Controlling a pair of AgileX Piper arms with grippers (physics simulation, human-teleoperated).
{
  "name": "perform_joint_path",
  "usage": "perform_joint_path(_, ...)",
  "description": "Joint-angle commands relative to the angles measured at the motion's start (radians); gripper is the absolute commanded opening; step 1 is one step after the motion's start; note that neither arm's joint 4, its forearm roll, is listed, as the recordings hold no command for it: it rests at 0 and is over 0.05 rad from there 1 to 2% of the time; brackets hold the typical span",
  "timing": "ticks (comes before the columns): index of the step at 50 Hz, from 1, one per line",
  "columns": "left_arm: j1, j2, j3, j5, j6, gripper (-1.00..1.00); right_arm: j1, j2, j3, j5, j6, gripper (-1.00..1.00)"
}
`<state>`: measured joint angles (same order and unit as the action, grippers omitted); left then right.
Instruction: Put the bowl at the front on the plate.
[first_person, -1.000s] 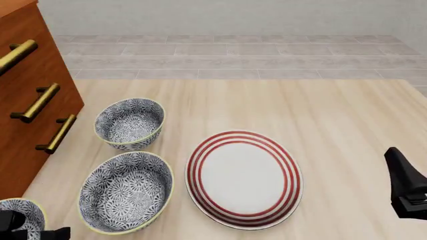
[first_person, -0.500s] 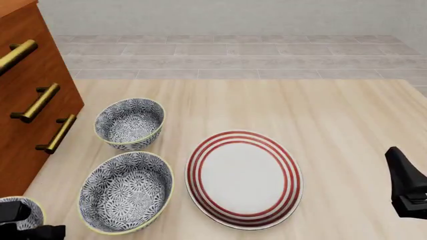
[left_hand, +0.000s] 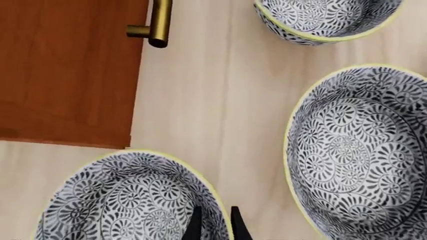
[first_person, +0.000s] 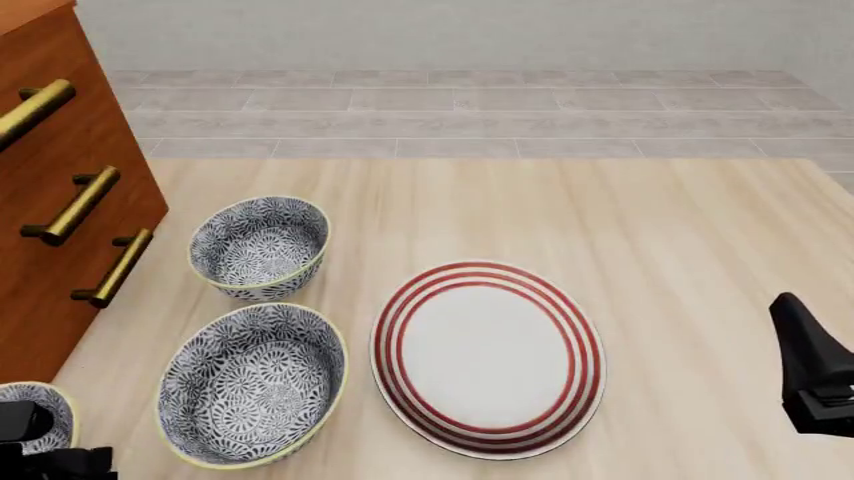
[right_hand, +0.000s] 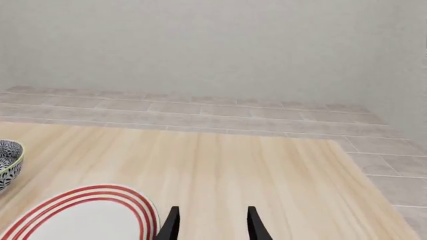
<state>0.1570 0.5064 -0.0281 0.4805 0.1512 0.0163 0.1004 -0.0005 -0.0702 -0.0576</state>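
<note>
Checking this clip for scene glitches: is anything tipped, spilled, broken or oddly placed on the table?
Nothing stands out. All three patterned bowls sit upright: the bowl nearest the camera, the middle bowl and the far bowl. The plate lies flat and bare beside them. No spills or damage visible.

Left claw has shifted leftward and slightly higher in the front view, straddling the front floral ceramic bowl's rim.

front camera sat high behind the arms, looked forward and down over the table, left wrist camera looked straight down, close on the bowl, right wrist camera looked low and forward, only the right wrist view shared the plate region with front
</note>
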Motion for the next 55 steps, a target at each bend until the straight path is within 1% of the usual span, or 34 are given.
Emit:
perform_joint_path(1,0.016,-0.082,-0.037,0.077,-0.006,-1.00,0.001,0.001,0.000,0.000,-0.004,1.00)
perform_joint_path(2,0.018,-0.093,-0.058,0.089,-0.004,-1.00,0.002,0.002,0.000,0.000,-0.004,1.00)
perform_joint_path(4,0.014,-0.094,-0.072,0.093,-0.014,-1.00,0.002,0.006,0.000,-0.004,-0.004,1.00)
perform_joint_path(10,0.024,-0.111,-0.116,0.108,-0.007,-1.00,0.001,0.008,0.000,-0.006,-0.003,1.00)
perform_joint_path(15,0.035,-0.142,-0.132,0.131,0.013,-1.00,0.002,0.011,0.000,-0.009,-0.003,1.00)
perform_joint_path(22,0.063,-0.184,-0.185,0.161,0.049,-1.00,0.003,0.007,0.000,-0.005,-0.002,1.00)
perform_joint_path(24,0.063,-0.184,-0.201,0.165,0.046,-1.00,0.003,0.007,0.000,-0.005,-0.002,1.00)
perform_joint_path(27,0.053,-0.198,-0.249,0.193,0.040,-1.00,0.003,0.008,0.000,-0.007,-0.003,1.00)
perform_joint_path(32,0.052,-0.199,-0.284,0.203,0.041,-1.00,0.002,0.010,0.000,-0.009,-0.001,1.00)
perform_joint_path(38,0.026,-0.216,-0.366,0.247,0.025,-1.00,0.002,0.000,0.000,0.000,-0.001,1.00)
perform_joint_path(43,0.010,-0.213,-0.403,0.264,0.010,-1.00,0.003,0.001,0.000,-0.001,-0.001,1.00)
perform_joint_path(50,-0.042,-0.231,-0.483,0.297,0.021,-1.00,0.003,0.007,0.000,-0.007,-0.001,1.00)
perform_joint_path(55,-0.076,-0.233,-0.535,0.314,0.053,-1.00,0.006,0.016,0.000,-0.015,-0.003,1.00)
